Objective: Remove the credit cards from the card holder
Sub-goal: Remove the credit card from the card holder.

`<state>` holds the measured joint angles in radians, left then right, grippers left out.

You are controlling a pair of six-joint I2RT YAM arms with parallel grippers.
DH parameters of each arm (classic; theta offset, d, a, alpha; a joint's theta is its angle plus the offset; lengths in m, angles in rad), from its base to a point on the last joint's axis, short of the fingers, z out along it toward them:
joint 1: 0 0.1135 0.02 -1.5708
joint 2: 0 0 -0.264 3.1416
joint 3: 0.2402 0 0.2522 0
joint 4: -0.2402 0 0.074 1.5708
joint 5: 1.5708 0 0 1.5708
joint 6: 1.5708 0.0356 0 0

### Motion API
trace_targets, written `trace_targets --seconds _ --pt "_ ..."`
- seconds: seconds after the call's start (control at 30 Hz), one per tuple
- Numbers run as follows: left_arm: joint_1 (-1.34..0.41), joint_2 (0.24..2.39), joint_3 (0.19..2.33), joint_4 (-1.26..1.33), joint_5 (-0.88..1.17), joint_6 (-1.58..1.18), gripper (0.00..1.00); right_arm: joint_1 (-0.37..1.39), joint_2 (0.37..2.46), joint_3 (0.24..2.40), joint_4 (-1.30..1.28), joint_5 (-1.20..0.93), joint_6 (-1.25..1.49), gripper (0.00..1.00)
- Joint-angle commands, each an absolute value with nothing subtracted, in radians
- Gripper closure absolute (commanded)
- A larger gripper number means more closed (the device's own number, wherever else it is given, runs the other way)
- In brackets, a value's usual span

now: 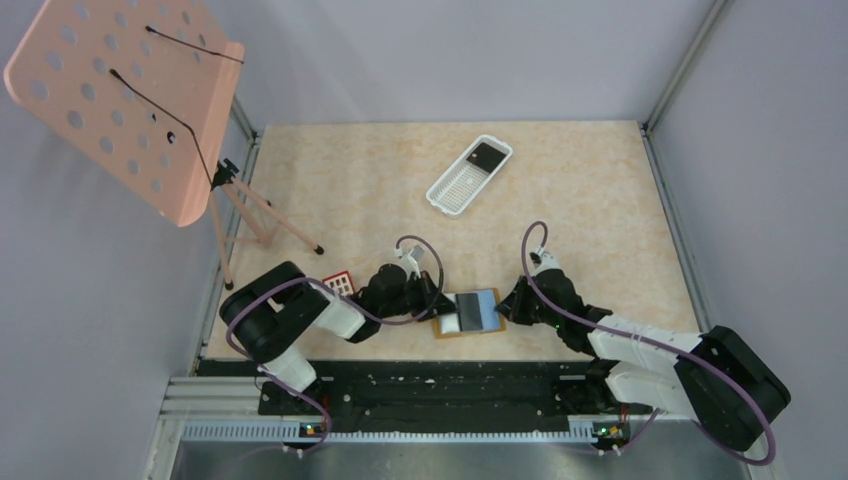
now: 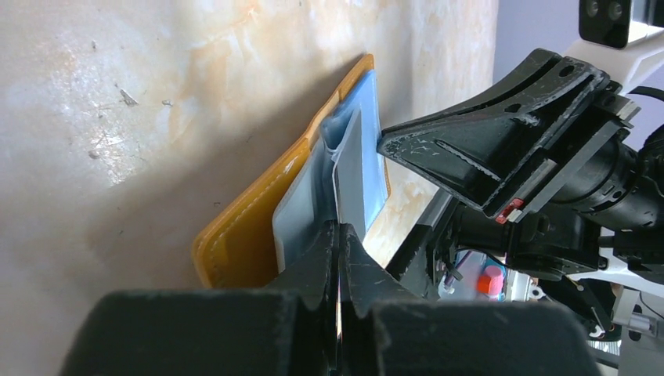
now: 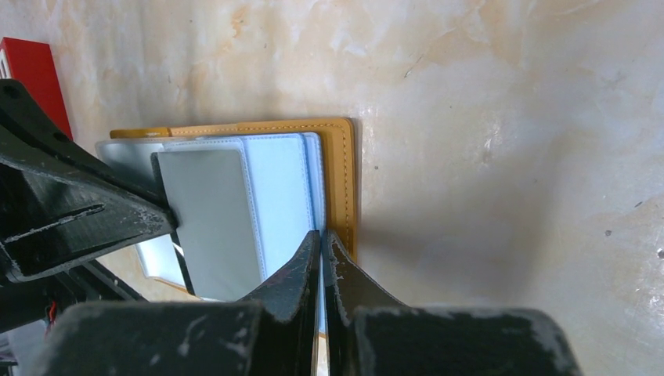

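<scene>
The card holder [image 3: 341,180] lies open and flat on the table [image 3: 509,117], near its front edge and between the two arms, with the tan cover underneath and the pale blue inner panels [image 3: 278,196] facing up. The left gripper [image 2: 338,239] has its fingers pressed together on the outer edge of a grey card [image 3: 207,223] that sits partly out of its pocket. The right gripper [image 3: 322,243] is pinched on the holder's opposite edge, with a sliver of blue panel showing between its fingers (how many more cards remain in the pockets cannot be made out). The card looks thin, stiff and very light, and its smooth face could slip from a weak pinch, so the short exposed edge is the sensible place to hold it. The holder seems soft and floppy by comparison, and light enough to drag along with the card. I judge it needs anchoring at its far side while the card is drawn out flat, in line with the pocket.
</scene>
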<state>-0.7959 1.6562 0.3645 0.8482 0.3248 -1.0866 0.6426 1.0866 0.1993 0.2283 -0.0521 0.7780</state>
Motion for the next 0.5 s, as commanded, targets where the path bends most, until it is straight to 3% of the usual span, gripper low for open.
trace_targets --seconds 0.0,0.17,0.3,0.47 --pt "-0.779 1.593 0.344 0.82 0.313 -1.061 1.0 0.629 1.082 0.207 0.158 -0.028 0.748 1.0" --pt "-0.779 1.587 0.368 0.815 0.373 -1.037 1.0 0.629 1.057 0.227 0.146 -0.07 0.738 0.99" --pt "-0.779 1.605 0.388 0.851 0.422 -1.033 1.0 0.629 0.985 0.261 0.087 -0.091 0.734 0.83" --pt "-0.779 1.663 0.434 0.868 0.484 -1.042 1.0 0.629 0.879 0.284 0.04 -0.09 0.72 0.77"
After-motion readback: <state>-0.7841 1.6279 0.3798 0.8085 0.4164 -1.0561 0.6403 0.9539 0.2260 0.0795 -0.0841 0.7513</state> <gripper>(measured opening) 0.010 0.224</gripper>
